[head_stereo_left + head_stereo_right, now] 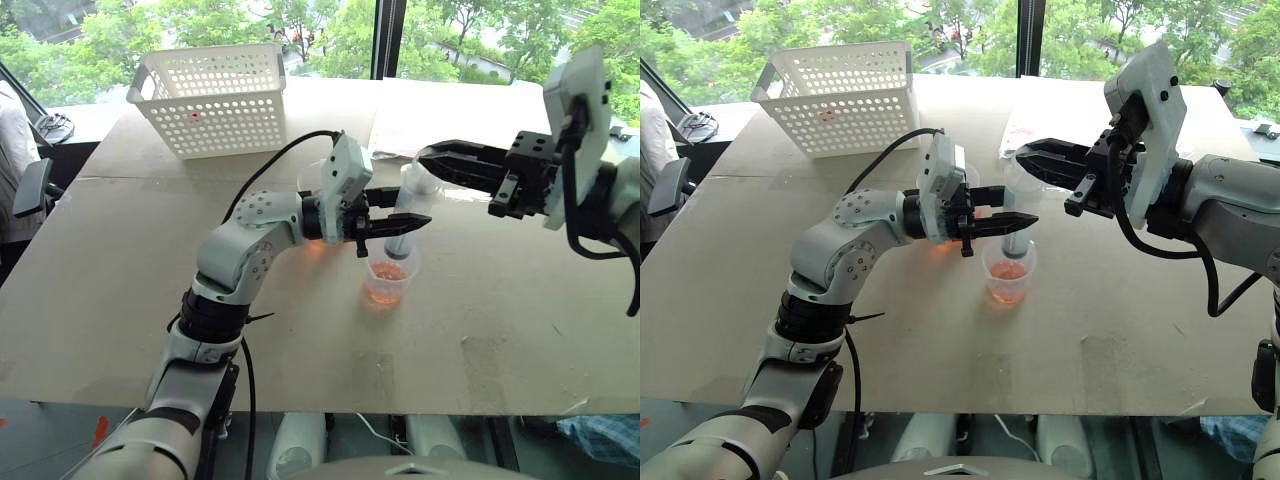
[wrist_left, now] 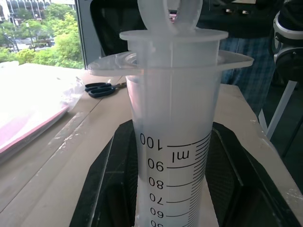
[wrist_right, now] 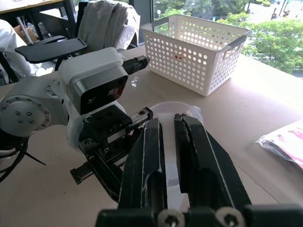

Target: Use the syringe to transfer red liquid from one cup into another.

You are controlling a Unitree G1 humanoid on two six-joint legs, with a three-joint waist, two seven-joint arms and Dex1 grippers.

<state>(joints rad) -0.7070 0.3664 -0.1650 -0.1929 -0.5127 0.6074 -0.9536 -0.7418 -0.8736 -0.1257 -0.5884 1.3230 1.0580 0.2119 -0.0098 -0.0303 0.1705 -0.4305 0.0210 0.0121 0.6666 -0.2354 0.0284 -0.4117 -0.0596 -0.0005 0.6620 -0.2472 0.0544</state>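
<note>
Left black two-fingered gripper (image 1: pixel 398 226) clamps the upright clear plastic syringe (image 1: pixel 405 215) over the smaller clear cup (image 1: pixel 388 281) of orange-red liquid (image 1: pixel 387 272); right gripper (image 1: pixel 432 158) pinches its white plunger (image 2: pixel 169 14)

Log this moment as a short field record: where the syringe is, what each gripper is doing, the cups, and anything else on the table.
syringe: upright, nozzle down in the smaller cup
left gripper: shut on the syringe barrel
right gripper: shut, at the plunger top
smaller cup: on the table, holds red liquid
larger cup: behind the left gripper, mostly hidden, contents cannot be told
other items: white perforated basket at the far left of the table; black scissors
</note>
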